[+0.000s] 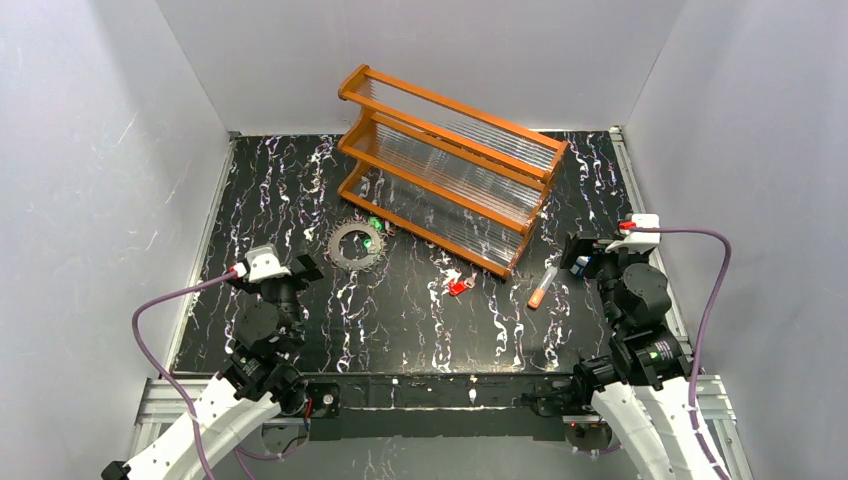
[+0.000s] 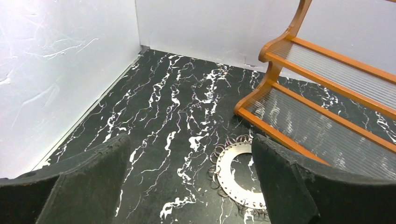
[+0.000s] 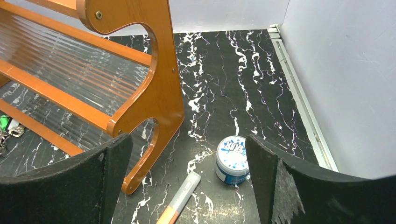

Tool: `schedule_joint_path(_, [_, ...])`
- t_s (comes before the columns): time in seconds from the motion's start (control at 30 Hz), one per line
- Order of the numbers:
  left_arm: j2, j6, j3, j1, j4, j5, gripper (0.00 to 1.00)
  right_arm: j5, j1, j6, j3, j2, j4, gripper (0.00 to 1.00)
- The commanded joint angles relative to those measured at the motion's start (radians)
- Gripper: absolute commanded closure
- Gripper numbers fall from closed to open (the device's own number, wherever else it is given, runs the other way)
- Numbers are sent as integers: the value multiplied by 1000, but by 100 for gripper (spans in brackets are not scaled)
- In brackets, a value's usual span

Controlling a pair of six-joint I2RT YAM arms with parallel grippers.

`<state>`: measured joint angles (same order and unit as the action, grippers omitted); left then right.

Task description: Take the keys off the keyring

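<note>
Keyring (image 1: 338, 250) lies flat on the worktop (image 1: 400, 330) beside the orange rack (image 1: 450, 170), green keys (image 1: 372, 224) at its rim. Both jaws are released and empty, so pin the ring with your left arm and pull keys with your right.

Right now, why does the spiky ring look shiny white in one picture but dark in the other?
Left wrist view: the keyring catches glare, so its flat face looks almost white. Top external view: it looks dark grey, small and a little soft. Right wrist view: only a bit of it is in the picture, at the far left edge.
</note>
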<state>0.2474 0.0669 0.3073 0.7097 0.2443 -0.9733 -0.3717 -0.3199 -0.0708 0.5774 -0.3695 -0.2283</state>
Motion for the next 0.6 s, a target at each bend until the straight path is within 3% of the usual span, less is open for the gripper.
schedule_joint_path(0.0, [10, 30, -4, -8, 85, 24, 2, -12, 7, 20, 4, 14, 39, 1])
schedule_joint_path(0.33, [171, -2, 56, -92, 20, 154, 2, 78, 10, 22, -21, 64, 80, 1])
schedule_joint_path(0.57, [441, -85, 150, -111, -58, 251, 2, 135, 7, 19, -39, 119, 109, 1])
